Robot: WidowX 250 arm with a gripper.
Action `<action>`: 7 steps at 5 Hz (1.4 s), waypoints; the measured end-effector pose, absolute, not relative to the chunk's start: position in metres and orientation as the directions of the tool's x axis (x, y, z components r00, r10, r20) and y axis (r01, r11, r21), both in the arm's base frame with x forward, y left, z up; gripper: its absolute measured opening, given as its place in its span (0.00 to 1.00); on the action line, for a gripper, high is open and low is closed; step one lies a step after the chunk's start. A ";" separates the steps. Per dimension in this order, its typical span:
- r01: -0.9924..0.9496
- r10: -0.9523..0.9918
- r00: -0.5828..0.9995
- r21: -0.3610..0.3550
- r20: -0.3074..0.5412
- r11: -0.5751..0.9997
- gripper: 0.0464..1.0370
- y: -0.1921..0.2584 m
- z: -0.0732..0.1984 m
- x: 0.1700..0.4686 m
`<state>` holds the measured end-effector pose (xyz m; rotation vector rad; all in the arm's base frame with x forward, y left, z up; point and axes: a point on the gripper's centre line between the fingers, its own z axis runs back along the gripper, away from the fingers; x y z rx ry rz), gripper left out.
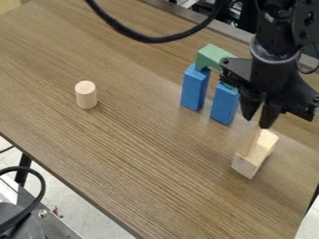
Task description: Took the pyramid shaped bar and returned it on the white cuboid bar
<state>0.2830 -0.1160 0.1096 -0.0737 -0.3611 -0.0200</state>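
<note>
At the lower right, the black gripper (257, 122) pinches the pyramid-shaped bar (250, 142) atop the pale cuboid bar (247, 165).

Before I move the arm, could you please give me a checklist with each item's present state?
1. Gripper at the upper end of the pyramid-shaped bar: ok.
2. Pyramid-shaped bar over the white cuboid bar: ok.
3. Pyramid-shaped bar fully released: not ok.
4. Gripper withdrawn well away from the pyramid-shaped bar: not ok.
5. Blue blocks upright beneath the green arch: ok.
6. Wooden cylinder upright, apart from the other blocks: ok.
</note>
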 end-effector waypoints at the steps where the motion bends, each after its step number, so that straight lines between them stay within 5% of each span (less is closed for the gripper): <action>1: 0.032 0.010 0.913 -0.097 0.408 0.995 0.09 -0.120 0.138 0.291; 3: 0.040 0.070 0.847 -0.194 0.527 0.980 0.08 -0.132 0.232 0.312; 4: 0.112 0.003 0.852 -0.188 0.523 0.976 0.08 -0.139 0.238 0.313; 5: 0.215 -0.150 0.875 -0.091 0.460 0.972 0.08 -0.140 0.214 0.312; 7: 0.225 -0.191 0.889 -0.033 0.417 0.974 0.08 -0.133 0.190 0.304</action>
